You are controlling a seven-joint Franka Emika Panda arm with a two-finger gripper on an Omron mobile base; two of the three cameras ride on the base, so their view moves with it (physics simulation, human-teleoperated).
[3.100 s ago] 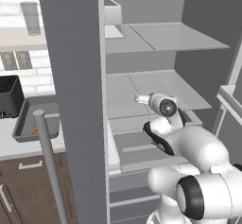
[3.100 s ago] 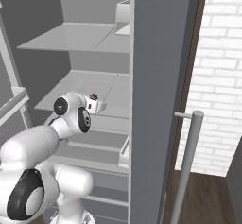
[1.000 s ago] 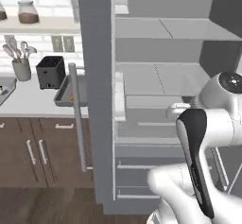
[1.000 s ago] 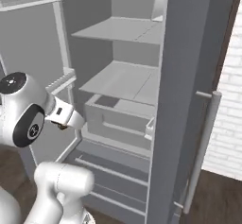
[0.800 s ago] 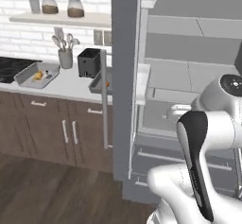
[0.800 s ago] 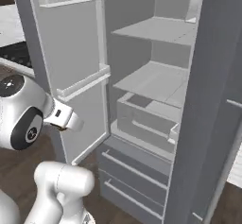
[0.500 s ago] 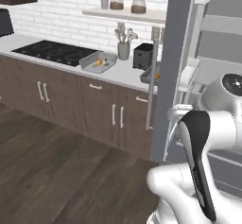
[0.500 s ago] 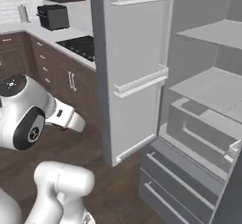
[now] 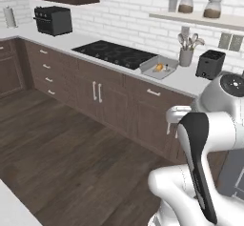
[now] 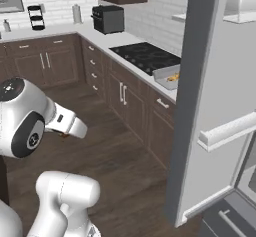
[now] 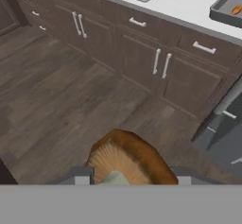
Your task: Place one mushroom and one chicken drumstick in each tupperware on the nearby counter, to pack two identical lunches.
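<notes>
I am seeing the counter (image 9: pixel 188 79) carrying a tupperware (image 9: pixel 158 67) beside the black cooktop (image 9: pixel 115 54), a utensil holder (image 9: pixel 186 56) and a black toaster (image 9: pixel 210 64) sitting further along. A second tupperware (image 11: pixel 228 9) is lying past the toaster, and a toaster oven (image 9: pixel 53 20) is standing at the far corner.

- In our hand view the brown-capped mushroom (image 11: pixel 126 159) is cut off below, its stem lost at the bottom.
- Our gripper (image 11: pixel 127 176) shows little of its fingers there; the mushroom is held between them.
- A second tupperware (image 11: pixel 229 9) runs off the right edge; the orange piece inside is too small to name.
- In the right base view the fridge door (image 10: pixel 215 96) hides part of the near tupperware (image 10: pixel 167 76).
</notes>
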